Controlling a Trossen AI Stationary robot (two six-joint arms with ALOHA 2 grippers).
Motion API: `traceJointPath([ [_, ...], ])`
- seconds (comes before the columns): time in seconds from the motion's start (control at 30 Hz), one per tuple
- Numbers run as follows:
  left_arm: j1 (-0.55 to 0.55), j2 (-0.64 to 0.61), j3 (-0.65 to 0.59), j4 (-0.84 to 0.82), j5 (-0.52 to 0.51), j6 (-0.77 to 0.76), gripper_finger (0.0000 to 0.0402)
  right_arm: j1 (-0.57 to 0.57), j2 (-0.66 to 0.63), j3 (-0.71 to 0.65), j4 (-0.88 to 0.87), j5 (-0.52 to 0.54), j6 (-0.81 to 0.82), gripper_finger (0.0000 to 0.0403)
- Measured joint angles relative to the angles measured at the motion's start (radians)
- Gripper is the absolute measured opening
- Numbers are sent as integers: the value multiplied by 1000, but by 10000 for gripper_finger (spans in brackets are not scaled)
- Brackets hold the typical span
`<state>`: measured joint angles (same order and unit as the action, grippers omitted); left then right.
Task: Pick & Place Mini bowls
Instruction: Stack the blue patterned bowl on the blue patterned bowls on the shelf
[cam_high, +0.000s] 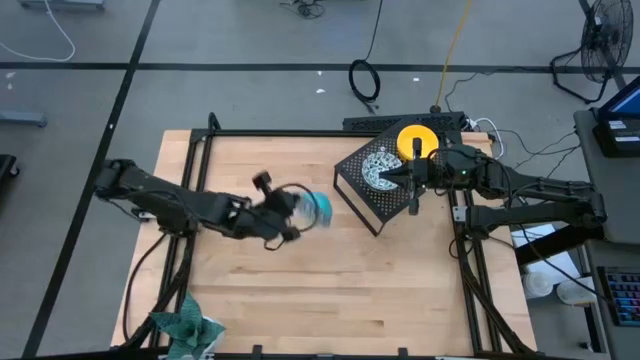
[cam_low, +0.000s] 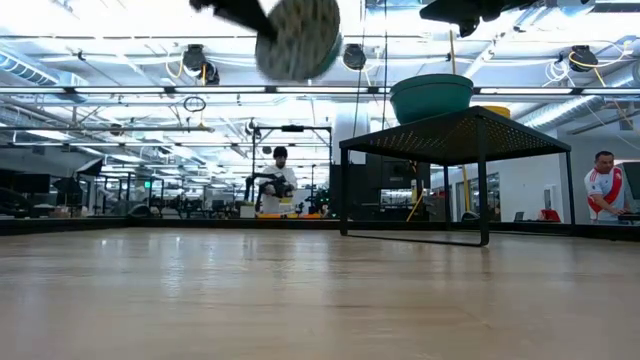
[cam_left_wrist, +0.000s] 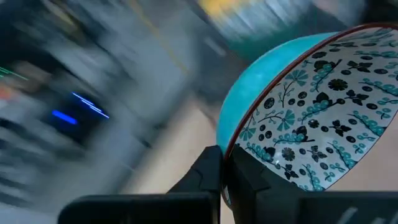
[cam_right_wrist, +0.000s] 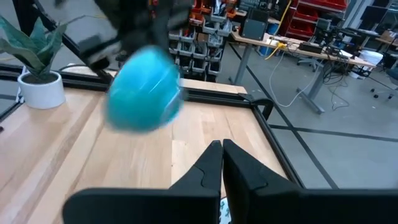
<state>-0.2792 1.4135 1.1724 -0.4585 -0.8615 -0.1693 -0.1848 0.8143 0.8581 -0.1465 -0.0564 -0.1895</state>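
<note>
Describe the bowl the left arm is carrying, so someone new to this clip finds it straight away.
On the wooden table, look left of the black perforated stand to the left hand, raised over the table's middle. It is shut on the rim of a patterned bowl, tipped on its side: teal outside, white inside with dense teal-and-black flowers. The stand's other patterned bowl sits upright beside a yellow bowl.

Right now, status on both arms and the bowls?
Left gripper shut on patterned bowl rim, airborne mid-table. Right gripper shut, empty, over black stand. Second patterned bowl and yellow bowl on stand.
</note>
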Motion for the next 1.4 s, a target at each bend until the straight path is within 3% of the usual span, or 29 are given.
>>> traceJointPath([
  [0.13, 13, -12, 2, 300, -260, 353, 8, 13, 3, 0, 3, 0, 8, 2],
  [0.2, 26, -12, 2, 454, -298, 543, 8, 36, 12, 0, 3, 0, -15, 14],
  [0.27, 42, -8, 2, 586, -271, 660, 8, 63, 32, -2, 11, -1, -40, 37],
  [0.37, 64, 5, 2, 696, -233, 739, 8, 106, 71, -31, 90, -1, -86, 89],
  [0.6, 110, 18, 2, 712, -188, 736, 8, 179, 192, -119, 469, 14, -225, 253],
  [0.7, 124, 29, 2, 716, -184, 735, 8, 187, 255, -132, 646, 120, -235, 306],
  [0.8, 130, 30, 2, 715, -181, 732, 8, 187, 324, -133, 775, 241, -303, 332],
  [1.03, 138, 38, 2, 722, -179, 722, 8, 187, 470, -134, 1038, 308, -355, 329],
  [1.17, 140, 50, 1, 715, -161, 706, 8, 188, 520, -134, 1140, 453, -357, 313],
  [1.27, 139, 49, 0, 723, -154, 687, 8, 187, 534, -134, 1186, 515, -356, 287],
  [1.4, 141, 48, 0, 723, -155, 671, 10, 188, 542, -134, 1206, 523, -377, 228],
])
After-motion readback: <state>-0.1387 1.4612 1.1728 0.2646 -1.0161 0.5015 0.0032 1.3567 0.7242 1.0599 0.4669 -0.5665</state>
